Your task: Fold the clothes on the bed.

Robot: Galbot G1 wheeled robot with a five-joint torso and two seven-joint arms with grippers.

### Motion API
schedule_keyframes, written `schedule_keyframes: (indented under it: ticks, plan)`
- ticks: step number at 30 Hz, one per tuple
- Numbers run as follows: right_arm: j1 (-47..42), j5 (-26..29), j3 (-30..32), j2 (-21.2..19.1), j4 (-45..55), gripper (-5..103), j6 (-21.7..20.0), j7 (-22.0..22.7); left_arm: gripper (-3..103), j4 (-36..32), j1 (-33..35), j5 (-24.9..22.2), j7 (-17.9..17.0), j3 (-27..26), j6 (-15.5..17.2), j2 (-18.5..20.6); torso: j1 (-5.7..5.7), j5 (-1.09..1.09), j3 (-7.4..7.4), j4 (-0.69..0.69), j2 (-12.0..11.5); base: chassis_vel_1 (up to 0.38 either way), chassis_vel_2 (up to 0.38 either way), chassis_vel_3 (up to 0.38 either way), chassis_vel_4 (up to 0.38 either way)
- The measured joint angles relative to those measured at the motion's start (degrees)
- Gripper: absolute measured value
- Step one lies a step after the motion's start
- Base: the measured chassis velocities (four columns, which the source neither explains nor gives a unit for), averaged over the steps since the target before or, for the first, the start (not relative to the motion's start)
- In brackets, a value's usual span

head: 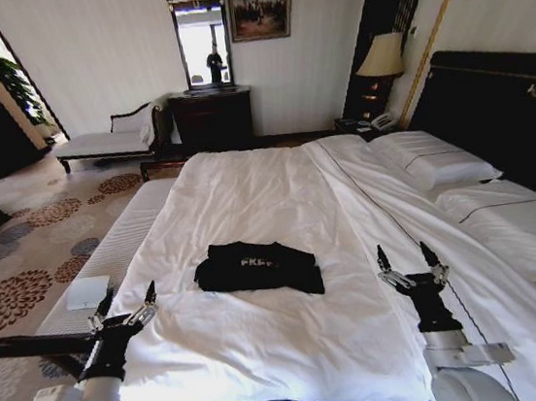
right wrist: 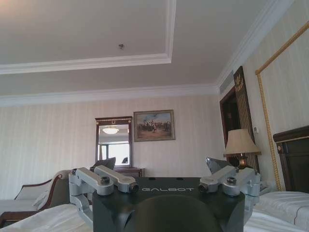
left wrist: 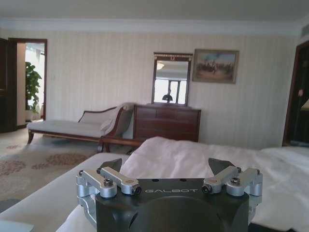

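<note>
Black "GALBOT"-marked left hand [left wrist: 165, 170] and right hand [right wrist: 164, 167]; silver screwed linkages, dark fingertips.

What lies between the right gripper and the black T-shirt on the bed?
Nothing but bare white duvet. In the head view the open right gripper is raised at the near edge of the bed, apart from the black T-shirt.
</note>
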Motion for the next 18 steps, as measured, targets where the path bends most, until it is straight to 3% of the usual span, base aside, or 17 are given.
schedule_keyframes:
  ticks: [4, 7, 9, 11, 13, 17, 18]
  plan:
    - [0.4, 0.0, -0.2, -0.2, -0.8, 100, 0.3, 0.2, 100, 2.0, -0.2, 1.4, -0.1, 0.6, 0.5, 0.2, 0.00, -0.01, 0.00, 0.00, 0.0, 0.000, 0.000, 0.000, 0.000]
    - [1.7, 0.2, -0.6, -0.8, -2.2, 100, 0.1, 4.5, 100, 5.4, -0.7, 2.8, -0.6, 2.1, 1.3, 0.4, 0.00, -0.02, 0.00, 0.00, 0.0, 0.000, 0.000, 0.000, 0.000]
    - [2.8, 4.2, -1.6, -3.0, -2.7, 100, -2.3, 9.8, 100, 7.5, -1.7, 1.7, -1.6, 3.5, 3.3, 1.2, 0.00, -0.02, 0.00, 0.01, 0.0, 0.000, 0.000, 0.000, 0.000]
    - [3.1, 5.4, -1.9, -3.7, -2.8, 100, -2.9, 10.8, 100, 7.7, -2.1, 1.1, -1.9, 3.8, 3.9, 1.6, 0.00, -0.01, 0.00, 0.00, 0.0, 0.000, 0.000, 0.000, 0.000]
    - [4.7, 10.5, -3.7, -7.9, -3.9, 100, -4.7, 14.1, 100, 8.8, -5.2, -1.2, -4.1, 5.0, 6.8, 4.1, 0.00, 0.00, 0.00, 0.01, 0.0, 0.000, 0.000, 0.000, 0.000]
    - [6.6, 14.3, -5.4, -12.4, -5.3, 100, -5.5, 17.0, 100, 9.5, -9.0, -4.2, -6.9, 6.9, 9.9, 7.3, 0.00, 0.00, 0.00, -0.01, 0.0, 0.000, 0.000, 0.000, 0.000]
    - [7.8, 18.4, -6.8, -16.1, -5.7, 100, -6.6, 18.7, 100, 9.8, -12.4, -7.3, -10.0, 8.3, 12.0, 9.0, 0.00, -0.01, 0.01, -0.01, 0.0, 0.000, 0.000, 0.000, 0.000]
